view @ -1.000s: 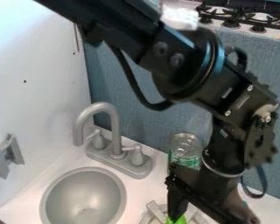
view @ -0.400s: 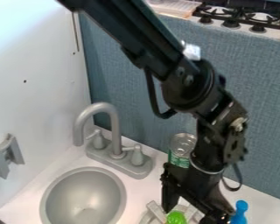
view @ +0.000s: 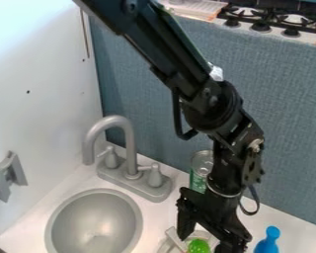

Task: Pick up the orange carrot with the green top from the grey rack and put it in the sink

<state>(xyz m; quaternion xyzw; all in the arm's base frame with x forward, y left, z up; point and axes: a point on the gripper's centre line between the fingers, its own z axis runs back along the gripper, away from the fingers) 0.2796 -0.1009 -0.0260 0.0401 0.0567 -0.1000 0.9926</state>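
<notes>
The end effector [view: 208, 241] hung low over the surface [view: 156, 211], its fingers apart, with a rounded green object [view: 199, 246] near and between them. Grey slatted part [view: 175, 239] showed beside the green object. A blue object [view: 268, 241] stood to one side; behind were a can [view: 200, 170], the faucet [view: 128, 143] and the sink [view: 95, 222].

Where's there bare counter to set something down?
Bare patches: between the sink and the gripper, in front of the faucet; and behind the blue object, up to the panel. Crowded: around the gripper, with the green object and gray rack.
</notes>
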